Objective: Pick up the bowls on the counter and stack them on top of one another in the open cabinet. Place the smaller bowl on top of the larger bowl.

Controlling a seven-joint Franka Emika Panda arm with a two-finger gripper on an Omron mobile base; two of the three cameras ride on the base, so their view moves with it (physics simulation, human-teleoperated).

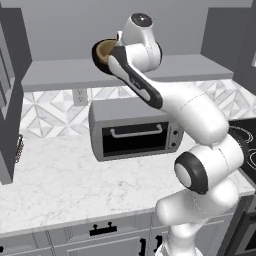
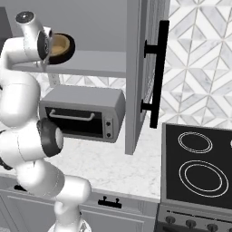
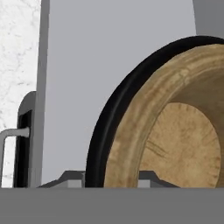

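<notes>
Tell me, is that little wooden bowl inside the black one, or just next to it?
Inside. The tan bowl nests in the black bowl, whose dark rim rings it, up in the open cabinet.

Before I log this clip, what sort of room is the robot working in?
A kitchen, rendered in simulation: a silver toaster oven sits on a white marble counter, a black stovetop lies beside it, and a grey open cabinet hangs above, where the tan bowl sits nested in the black bowl.

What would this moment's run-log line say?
stage: stacking in open cabinet | tan bowl nested in black bowl | gripper: state unclear | counter
</notes>
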